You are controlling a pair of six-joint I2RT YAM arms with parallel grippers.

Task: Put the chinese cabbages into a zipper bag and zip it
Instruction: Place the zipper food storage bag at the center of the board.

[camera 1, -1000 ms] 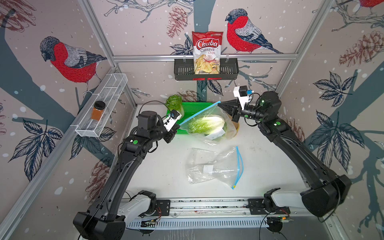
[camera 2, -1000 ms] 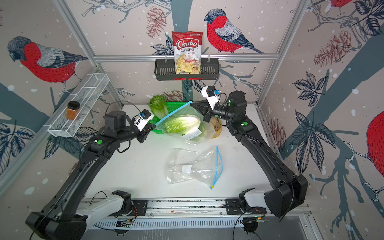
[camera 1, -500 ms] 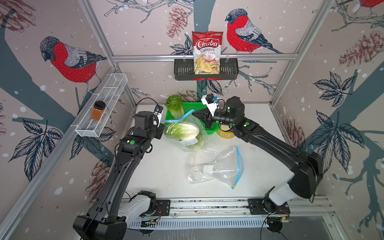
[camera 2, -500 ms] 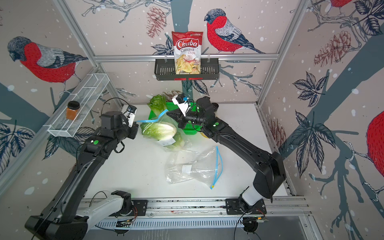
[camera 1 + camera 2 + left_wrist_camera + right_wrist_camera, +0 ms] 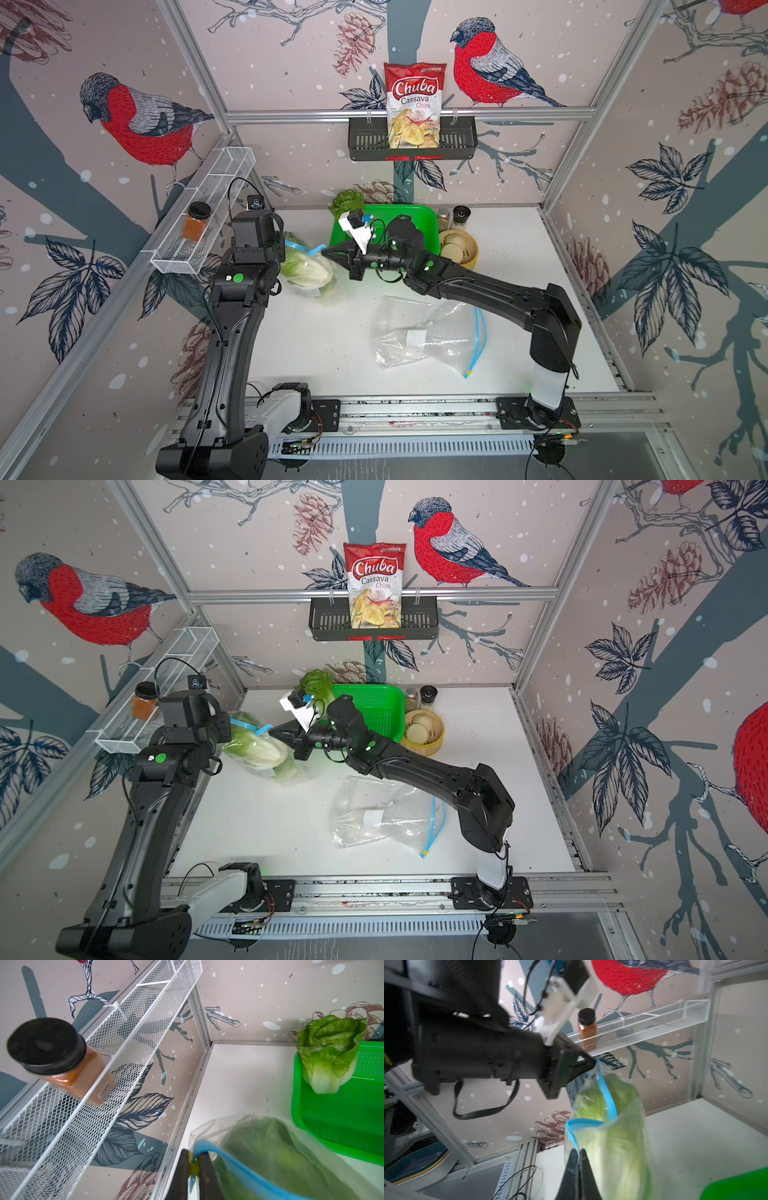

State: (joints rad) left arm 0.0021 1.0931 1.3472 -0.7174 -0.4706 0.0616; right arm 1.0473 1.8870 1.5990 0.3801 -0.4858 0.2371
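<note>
The white surface (image 5: 266, 825) holds a green basket (image 5: 384, 712) at the far side, a yellow bowl (image 5: 433, 748) right of it, two small jars (image 5: 428, 696) behind, and a clear bag (image 5: 382, 812) nearer.

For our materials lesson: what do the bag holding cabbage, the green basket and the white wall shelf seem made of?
The zipper bag: thin, clear, glossy plastic film; it crumples and the cabbage shows through. The green basket: probably moulded plastic, given its uniform bright colour and fine perforations. The white shelf: likely painted metal, an open diamond mesh.

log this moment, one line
left gripper: shut on clear zipper bag's blue strip | right gripper: same strip | leafy green cabbage: in green basket
</note>
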